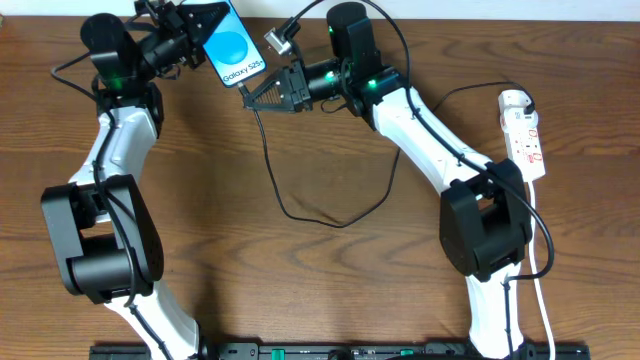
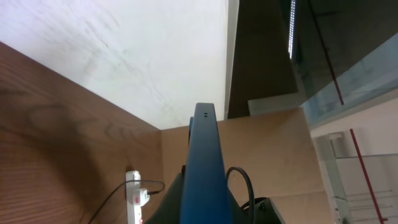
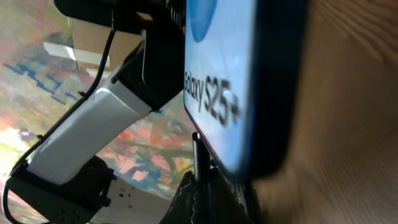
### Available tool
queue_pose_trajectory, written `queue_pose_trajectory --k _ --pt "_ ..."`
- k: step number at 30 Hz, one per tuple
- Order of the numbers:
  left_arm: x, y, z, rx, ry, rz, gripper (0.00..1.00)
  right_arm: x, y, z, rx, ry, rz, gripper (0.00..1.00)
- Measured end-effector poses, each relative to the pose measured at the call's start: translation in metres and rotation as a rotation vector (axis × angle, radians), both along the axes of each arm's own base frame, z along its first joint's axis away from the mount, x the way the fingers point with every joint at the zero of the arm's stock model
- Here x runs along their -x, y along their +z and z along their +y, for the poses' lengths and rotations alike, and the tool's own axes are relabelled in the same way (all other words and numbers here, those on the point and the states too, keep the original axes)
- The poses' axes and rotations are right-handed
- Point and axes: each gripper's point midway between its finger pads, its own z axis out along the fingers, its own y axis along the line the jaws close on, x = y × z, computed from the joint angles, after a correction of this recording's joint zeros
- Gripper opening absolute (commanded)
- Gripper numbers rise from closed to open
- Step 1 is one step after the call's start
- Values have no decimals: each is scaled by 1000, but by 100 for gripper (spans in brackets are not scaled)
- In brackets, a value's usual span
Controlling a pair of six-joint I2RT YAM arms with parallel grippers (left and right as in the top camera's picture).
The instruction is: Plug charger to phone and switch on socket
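The phone, its blue screen reading "Galaxy S25", is held up off the table at the back, and my left gripper is shut on its upper part. In the left wrist view the phone shows edge-on between the dark fingers. My right gripper is shut on the small plug of the charger, right below the phone's bottom edge. In the right wrist view the plug points up against the phone; I cannot tell whether it is inserted. The socket lies at the far right.
The thin black cable loops across the middle of the table and runs to an adapter plugged into the strip's far end. The strip's white cord trails to the front edge. The strip also shows in the left wrist view.
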Motion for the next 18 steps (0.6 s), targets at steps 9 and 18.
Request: queue_pose_trajectory --k 9,18 --pt "1 0 5 -1 1 0 7 -14 -3 -6 14 -57 -5 1" --pt "1 0 4 -1 -1 0 8 -14 -3 -5 16 -60 -7 1"
